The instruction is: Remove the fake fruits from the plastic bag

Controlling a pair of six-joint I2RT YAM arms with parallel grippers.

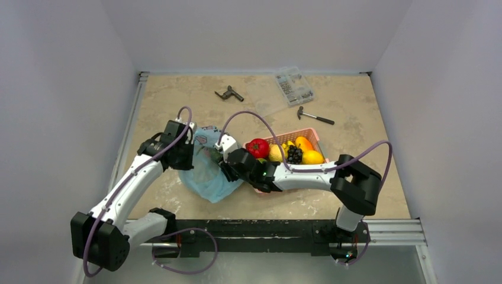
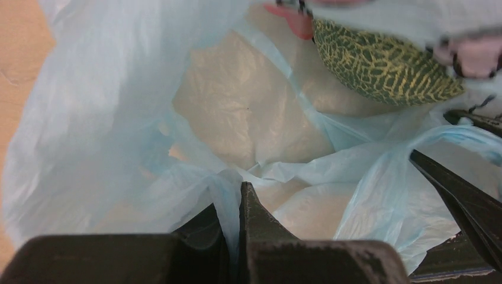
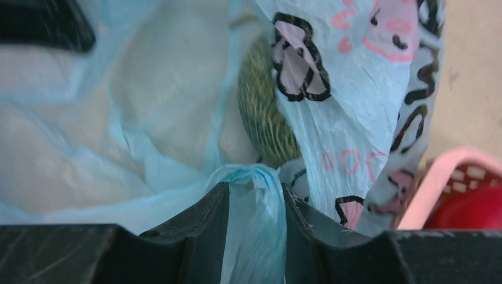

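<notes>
The red tomato-like plastic ball with a green top (image 1: 257,147) already sits in the pink slatted plastic basket (image 3: 414,201), so we take that part as done. The large grey-green netted melon (image 2: 379,68) is what remains: it lies inside the thin pale blue printed plastic bag (image 1: 207,180), near its mouth. We judge the task about half finished, though the crumpled film may hide more.

The left gripper (image 2: 234,198) is pressed together on a fold of the bag's rim. The right gripper (image 3: 254,195) is part open around a bunched strip of the bag. Between them the mouth is held apart. The melon rests just beyond the right gripper's fingertips, farther from the left one.
</notes>
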